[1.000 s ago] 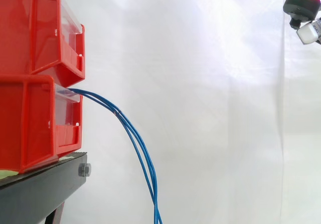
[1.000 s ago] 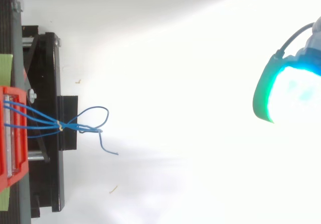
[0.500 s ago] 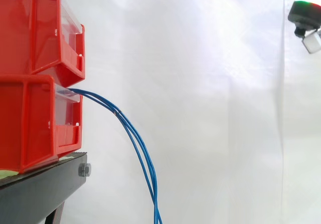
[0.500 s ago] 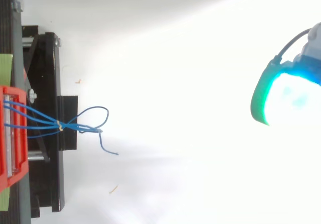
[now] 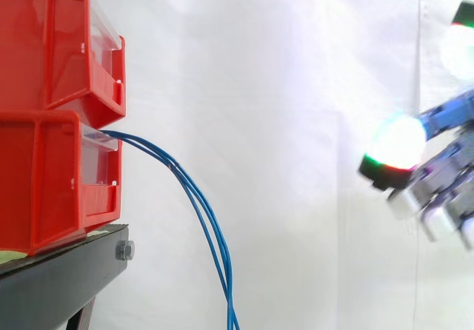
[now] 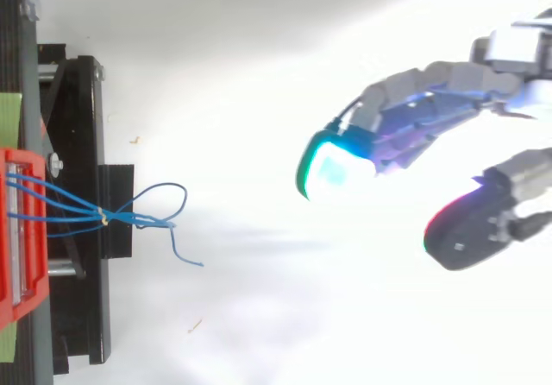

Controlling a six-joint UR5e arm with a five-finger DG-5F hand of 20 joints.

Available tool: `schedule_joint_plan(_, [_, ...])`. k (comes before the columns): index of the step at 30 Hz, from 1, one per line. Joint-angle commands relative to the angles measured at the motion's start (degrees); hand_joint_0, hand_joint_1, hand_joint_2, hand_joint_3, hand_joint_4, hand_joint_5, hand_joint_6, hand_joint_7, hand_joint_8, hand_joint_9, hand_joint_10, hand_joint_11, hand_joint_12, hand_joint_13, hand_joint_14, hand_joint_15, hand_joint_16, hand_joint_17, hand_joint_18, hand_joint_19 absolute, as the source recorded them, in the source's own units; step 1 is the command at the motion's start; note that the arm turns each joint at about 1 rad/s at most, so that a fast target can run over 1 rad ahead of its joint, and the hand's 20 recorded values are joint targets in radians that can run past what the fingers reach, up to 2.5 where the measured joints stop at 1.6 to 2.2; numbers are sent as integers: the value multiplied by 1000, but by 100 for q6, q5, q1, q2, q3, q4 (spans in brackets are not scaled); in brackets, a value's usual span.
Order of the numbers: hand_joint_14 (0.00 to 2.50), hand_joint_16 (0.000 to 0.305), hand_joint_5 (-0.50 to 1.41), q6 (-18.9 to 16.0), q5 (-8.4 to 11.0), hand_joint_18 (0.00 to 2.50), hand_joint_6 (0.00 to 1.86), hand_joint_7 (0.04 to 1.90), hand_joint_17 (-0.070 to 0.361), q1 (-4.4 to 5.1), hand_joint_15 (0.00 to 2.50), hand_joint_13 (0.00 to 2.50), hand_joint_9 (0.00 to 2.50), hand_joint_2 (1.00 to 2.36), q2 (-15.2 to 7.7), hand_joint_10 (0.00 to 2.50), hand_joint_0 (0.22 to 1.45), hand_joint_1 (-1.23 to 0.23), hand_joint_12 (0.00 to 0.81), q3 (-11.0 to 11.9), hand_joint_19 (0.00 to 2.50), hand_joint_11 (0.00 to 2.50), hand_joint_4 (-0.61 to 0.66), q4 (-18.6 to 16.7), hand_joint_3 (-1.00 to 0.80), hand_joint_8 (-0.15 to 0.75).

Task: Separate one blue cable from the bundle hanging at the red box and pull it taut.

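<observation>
Since half a second ago the hand [image 5: 437, 189] has come down from the upper right corner of the side view to about mid-height. In the top view it now reaches further in, while the blue cables [image 5: 201, 206] hang as they did.

The bundle lies well ahead of the fingertips, on the side away from the wrist. It leaves the lower red box [image 5: 44, 182] at about the hand's height and droops to below it. Nothing touches it yet.

The main risk is probably catching more than one strand. In the side view the cables run almost pressed together. In the top view a small pale tie [image 6: 103, 218] binds them close to the box, beyond the fingertips. Thick pads closing on that stretch could pinch several cables together, and the tie could keep one from coming free. The loop [image 6: 164, 199] and the loose end [image 6: 185, 255], nearest the hand, could snag a finger on the way in. A hard pull might also drag the bundle out of the box rather than tighten a single cable.

In the top view the hand [image 6: 431, 109] is spread. Its fingers stretch towards the box with a slight curl, one cyan pad [image 6: 332, 165] leading. The thumb [image 6: 466, 230] stands clear to one side, and the gap between them holds nothing.
</observation>
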State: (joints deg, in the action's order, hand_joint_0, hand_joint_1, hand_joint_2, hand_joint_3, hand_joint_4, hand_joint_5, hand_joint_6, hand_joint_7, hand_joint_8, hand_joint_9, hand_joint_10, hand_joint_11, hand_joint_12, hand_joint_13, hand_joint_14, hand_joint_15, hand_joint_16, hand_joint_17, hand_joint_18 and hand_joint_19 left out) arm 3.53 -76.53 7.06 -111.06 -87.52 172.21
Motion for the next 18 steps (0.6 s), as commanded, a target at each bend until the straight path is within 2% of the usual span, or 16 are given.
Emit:
schedule_joint_plan(1, [9,44,-227,7,288,677,502,862,98,14,261,682,513,1000,-294,9,541,-709,368,77,185,325,229,-338,-500,307])
schedule_joint_plan(2, [9,43,-227,7,375,672,502,861,96,23,265,683,510,1000,-373,9,541,-713,364,104,172,333,229,-434,-500,307])
schedule_joint_plan(5, [9,42,-227,25,375,652,502,866,93,32,262,680,491,1000,-540,8,541,-736,359,209,164,323,228,-513,-500,305])
schedule_joint_plan(7, [9,42,-227,42,331,658,502,866,94,-30,258,682,492,1000,-839,8,530,-748,362,499,161,319,232,-531,-500,307])
schedule_joint_plan(9, [9,42,-227,60,331,659,502,867,95,-39,257,683,492,1000,-971,10,525,-746,363,631,156,321,234,-549,-500,310])
schedule_joint_plan(11, [9,42,-227,69,340,663,502,867,95,-39,259,682,496,1000,-971,8,513,-740,365,631,153,323,238,-575,-500,313])
schedule_joint_plan(12, [8,42,-227,165,454,664,502,864,96,-12,255,682,500,1000,-971,8,511,-740,366,631,153,322,238,-698,-500,314])
schedule_joint_plan(13, [8,43,-227,165,454,665,502,867,96,-12,252,683,502,1000,-971,8,509,-736,366,631,146,322,240,-698,-500,315])
schedule_joint_plan(16, [9,43,-227,455,753,663,502,864,96,-12,261,684,505,1000,-971,8,503,-715,365,631,148,322,242,-856,-500,317])
schedule_joint_plan(18, [8,42,-226,526,788,657,502,864,96,-12,258,684,511,1000,-1050,8,502,-701,366,640,147,328,244,-953,-500,320])
